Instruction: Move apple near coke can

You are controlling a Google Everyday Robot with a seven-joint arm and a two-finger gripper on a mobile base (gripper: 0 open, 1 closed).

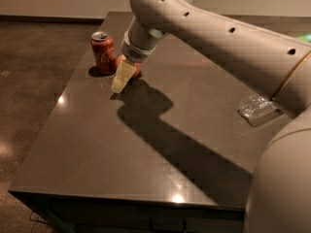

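The coke can (103, 52), red with a silver top, stands upright near the table's far left edge. The apple (137, 70) rests on the table just right of the can, close to it but apart; only red-orange slivers show behind the gripper. My gripper (125, 76) hangs down over the apple from the large cream arm. One pale finger (121, 79) slants forward and left, its tip on the near side of the apple and standing off from it. The other finger is hidden behind the wrist. The jaws look open around the apple.
A clear plastic bottle (257, 109) lies on its side near the right edge of the dark table (146, 169). The arm casts a broad shadow across the table's middle. The floor drops away left of the table.
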